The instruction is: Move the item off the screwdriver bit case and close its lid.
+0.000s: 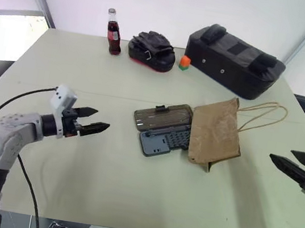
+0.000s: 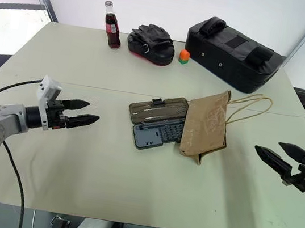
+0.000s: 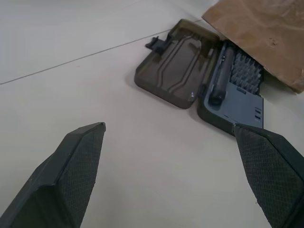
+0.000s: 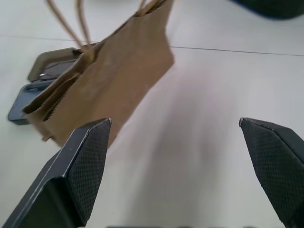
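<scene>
The paper bag (image 1: 214, 132) lay across the open bit case (image 1: 163, 138), both end effectors, left (image 1: 95, 121) and right (image 1: 289, 160), wide open and empty.

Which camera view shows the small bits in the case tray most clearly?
The left wrist view: rows of bits show close in the open screwdriver bit case, beside the paper bag. Head views show them small. The right wrist view has the bag covering them.

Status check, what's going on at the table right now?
Left gripper and right gripper open, empty. Paper bag covers one end of bit case. Lid open flat.
</scene>
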`<state>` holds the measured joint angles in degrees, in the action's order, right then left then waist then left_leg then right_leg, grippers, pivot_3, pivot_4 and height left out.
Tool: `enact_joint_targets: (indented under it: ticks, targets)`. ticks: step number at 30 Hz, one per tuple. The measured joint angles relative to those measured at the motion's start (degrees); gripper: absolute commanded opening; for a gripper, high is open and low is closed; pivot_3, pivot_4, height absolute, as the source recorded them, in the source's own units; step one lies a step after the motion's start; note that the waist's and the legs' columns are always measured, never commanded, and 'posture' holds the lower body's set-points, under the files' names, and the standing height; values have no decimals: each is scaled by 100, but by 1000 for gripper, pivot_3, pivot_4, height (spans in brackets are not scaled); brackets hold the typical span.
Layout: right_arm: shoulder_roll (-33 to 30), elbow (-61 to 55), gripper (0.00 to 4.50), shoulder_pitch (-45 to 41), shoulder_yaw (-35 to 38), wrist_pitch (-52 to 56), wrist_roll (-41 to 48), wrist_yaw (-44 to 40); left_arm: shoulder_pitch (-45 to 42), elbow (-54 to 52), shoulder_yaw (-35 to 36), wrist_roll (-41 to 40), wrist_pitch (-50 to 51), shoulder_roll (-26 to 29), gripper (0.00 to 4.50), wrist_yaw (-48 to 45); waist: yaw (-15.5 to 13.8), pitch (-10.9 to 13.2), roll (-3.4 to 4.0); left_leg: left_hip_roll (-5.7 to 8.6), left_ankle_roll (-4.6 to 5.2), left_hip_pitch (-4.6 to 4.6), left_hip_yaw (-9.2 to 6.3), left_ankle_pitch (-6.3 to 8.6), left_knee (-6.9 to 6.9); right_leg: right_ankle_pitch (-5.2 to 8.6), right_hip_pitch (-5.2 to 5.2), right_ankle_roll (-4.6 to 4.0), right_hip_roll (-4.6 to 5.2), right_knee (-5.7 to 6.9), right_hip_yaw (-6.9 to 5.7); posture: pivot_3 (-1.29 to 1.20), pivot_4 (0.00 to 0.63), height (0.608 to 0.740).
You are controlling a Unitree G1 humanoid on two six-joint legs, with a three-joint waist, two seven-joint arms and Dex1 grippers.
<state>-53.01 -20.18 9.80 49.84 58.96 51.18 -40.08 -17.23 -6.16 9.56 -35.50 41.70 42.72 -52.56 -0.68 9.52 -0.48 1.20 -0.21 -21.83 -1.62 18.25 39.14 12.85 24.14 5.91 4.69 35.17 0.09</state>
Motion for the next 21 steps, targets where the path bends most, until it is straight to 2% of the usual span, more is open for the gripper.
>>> enact_joint_targets:
  ticks: [5,9,12,15,16,21]
  targets:
    - [-508,-192,4500,-735,40,1027,634,635,-1007,118,-492,120,-183,156,4474,-610,-1,4,0,1,0,-2,-1,0,1,0,1,-2,-1,-1,-1,0,150,740]
    - [-585,-509,4500,-1080,-18,1669,1237,1106,-1450,326,-1060,378,-500,141,4474,-1144,0,4,0,2,2,-13,-1,1,-1,0,8,0,-1,-3,-1,0,150,740]
    - [-554,-775,4500,-1376,-20,1996,2079,1747,-1809,472,-1539,640,-802,-74,4474,-1514,-3,7,-4,3,2,-26,-3,1,2,-1,19,1,0,-4,-1,0,150,740]
    - [-557,-933,4500,-1266,-21,1998,3080,2471,-1925,630,-1714,768,-995,-242,4474,-1660,-4,7,-5,3,3,-32,-5,1,1,-2,22,3,0,-4,-2,0,150,740]
    - [-569,-939,4500,-1065,-21,1819,3639,2886,-1924,698,-1748,819,-1030,-310,4474,-1702,-3,8,-5,3,4,-33,-5,2,1,-2,23,4,1,-5,-2,0,150,740]
    - [-832,-1095,4500,-322,-130,1036,5113,4098,-1893,830,-1785,943,-1172,-484,4474,-1723,-2,10,-9,2,5,-35,-4,2,3,-3,24,5,1,-4,-1,0,150,740]
